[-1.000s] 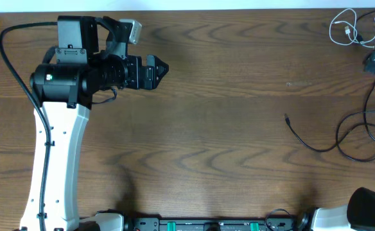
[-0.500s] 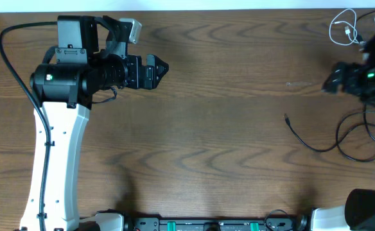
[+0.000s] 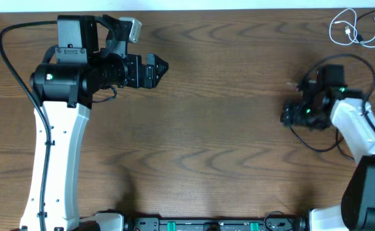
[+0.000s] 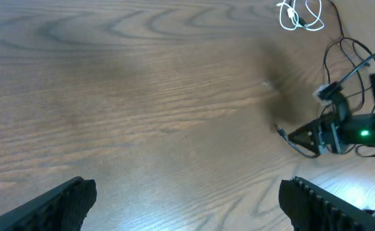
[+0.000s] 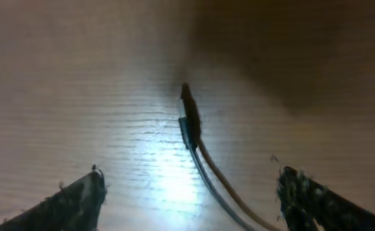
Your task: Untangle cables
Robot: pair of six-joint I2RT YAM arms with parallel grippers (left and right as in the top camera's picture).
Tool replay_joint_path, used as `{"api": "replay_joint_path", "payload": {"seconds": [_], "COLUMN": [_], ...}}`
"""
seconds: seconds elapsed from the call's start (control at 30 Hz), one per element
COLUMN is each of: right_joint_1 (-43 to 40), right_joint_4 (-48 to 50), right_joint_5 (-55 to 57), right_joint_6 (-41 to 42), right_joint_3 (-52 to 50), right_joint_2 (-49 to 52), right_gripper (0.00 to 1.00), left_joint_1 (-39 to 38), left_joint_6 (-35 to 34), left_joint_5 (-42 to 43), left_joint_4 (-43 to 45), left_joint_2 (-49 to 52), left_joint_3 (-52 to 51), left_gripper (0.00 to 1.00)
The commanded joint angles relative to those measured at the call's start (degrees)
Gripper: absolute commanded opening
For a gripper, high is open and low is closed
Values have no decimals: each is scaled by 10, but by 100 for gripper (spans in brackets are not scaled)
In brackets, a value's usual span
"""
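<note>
Right jaws spread wide, plug end of black cable (image 5: 191, 128) on table (image 5: 78, 77), midway between them

Wide passage runs across the middle of the brown wood-grain table (image 3: 226, 147). The white robot arm (image 3: 52, 160) blocks the left side. At right, thin black cables (image 3: 317, 149) trail beside the black right gripper (image 3: 287, 117); a thin white cord (image 3: 345, 29) occupies the far corner.

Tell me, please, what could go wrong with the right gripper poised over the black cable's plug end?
The plug end lies flat on the table within the open right gripper; closing may miss it or nip only the tip, which could slip. The black cable runs on under the right arm, unseen there; pulling might tighten a knot.
</note>
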Motion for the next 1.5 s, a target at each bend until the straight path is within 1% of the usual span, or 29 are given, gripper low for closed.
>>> {"api": "replay_joint_path", "payload": {"seconds": [0.0,0.03,0.13,0.23,0.3,0.33,0.37,0.43,0.57,0.63,0.67,0.73,0.87,0.93,1.0,1.13,1.23,1.37,1.47], "right_joint_1": [2,2,8,16,16,16,16,16,16,16,16,16,15,7,-2,-54,-113,-179,-219], "right_joint_4": [66,96,137,148,148,152,158,170,188,188,188,185,180,170,160,147,152,209,236], "right_joint_5": [11,10,0,0,0,0,0,0,10,31,47,67,74,78,78,83,87,87,105], "right_joint_6": [-24,-24,-44,-50,-50,-50,-48,-38,-34,-26,-13,2,10,38,43,42,52,56,58], "right_joint_3": [-54,-69,-91,-102,-105,-111,-116,-125,-146,-151,-153,-153,-151,-133,-111,9,151,256,295], "right_joint_2": [-4,-4,-4,-4,-4,-3,-3,0,15,23,25,26,26,22,17,-2,-1,-1,-1], "right_gripper": [75,73,67,65,62,56,47,40,29,13,7,1,1,1,1,1,1,1,1], "left_joint_1": [2,2,2,2,2,2,2,2,2,2,2,2,2,2,2,2,2,2,2], "left_joint_6": [-5,-5,-5,-7,-7,-7,-7,-7,-7,-7,-7,-7,-7,-7,-7,-7,-7,-7,-7], "left_joint_5": [-4,-3,-3,-3,-3,-3,-3,-3,-3,-3,-3,-3,-3,-3,-3,-3,-3,-3,-3], "left_joint_4": [0,-1,0,0,0,0,0,0,-2,-2,-2,-2,-2,-2,-2,0,5,5,5], "left_joint_2": [14,17,18,18,18,18,18,18,18,18,18,18,18,18,18,18,18,18,18], "left_joint_3": [6,6,6,6,6,6,6,6,6,6,6,6,6,6,6,6,6,6,6], "left_gripper": [96,96,96,96,96,96,96,96,96,96,96,96,96,96,96,96,96,96,96]}}
